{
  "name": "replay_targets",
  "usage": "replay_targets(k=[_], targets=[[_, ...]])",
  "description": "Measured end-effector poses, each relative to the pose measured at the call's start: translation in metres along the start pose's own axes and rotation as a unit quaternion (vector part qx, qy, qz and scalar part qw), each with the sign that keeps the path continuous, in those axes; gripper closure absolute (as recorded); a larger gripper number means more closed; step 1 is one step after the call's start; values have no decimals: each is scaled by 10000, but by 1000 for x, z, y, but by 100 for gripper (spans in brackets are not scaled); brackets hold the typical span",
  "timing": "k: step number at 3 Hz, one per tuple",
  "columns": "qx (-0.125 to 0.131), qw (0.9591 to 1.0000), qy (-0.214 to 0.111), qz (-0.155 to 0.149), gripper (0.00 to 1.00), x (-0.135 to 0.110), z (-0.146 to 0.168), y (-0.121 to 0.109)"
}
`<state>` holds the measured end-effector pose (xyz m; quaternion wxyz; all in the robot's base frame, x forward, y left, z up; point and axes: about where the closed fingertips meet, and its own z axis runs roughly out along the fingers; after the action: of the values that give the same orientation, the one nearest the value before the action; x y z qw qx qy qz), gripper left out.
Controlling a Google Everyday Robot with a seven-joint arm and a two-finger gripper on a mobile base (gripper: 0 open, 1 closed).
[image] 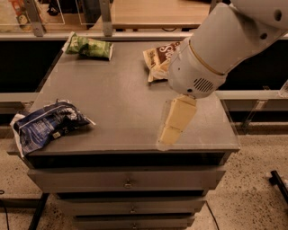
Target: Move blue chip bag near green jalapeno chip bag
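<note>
The blue chip bag (47, 126) lies crumpled at the front left corner of the grey cabinet top (117, 96), partly over its left edge. The green jalapeno chip bag (90, 46) lies at the far left corner. My gripper (171, 134), cream-coloured, hangs from the big white arm (220, 49) over the front right part of the top. It is far to the right of the blue bag and holds nothing that I can see.
A brown-and-yellow "SoS" bag (157, 58) lies at the far right, partly hidden by the arm. Drawers (128, 182) sit below the top. A railing and a wooden counter (148, 13) stand behind. Speckled floor (252, 188) lies around.
</note>
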<state>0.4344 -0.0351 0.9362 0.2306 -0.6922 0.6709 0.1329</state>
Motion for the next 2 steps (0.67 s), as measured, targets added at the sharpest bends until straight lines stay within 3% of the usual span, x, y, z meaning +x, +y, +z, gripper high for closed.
replay_targets(k=[1, 2], targets=[[21, 9986, -528, -11, 0, -7, 8, -8], [53, 9917, -1280, -119, 0, -28, 34, -29]])
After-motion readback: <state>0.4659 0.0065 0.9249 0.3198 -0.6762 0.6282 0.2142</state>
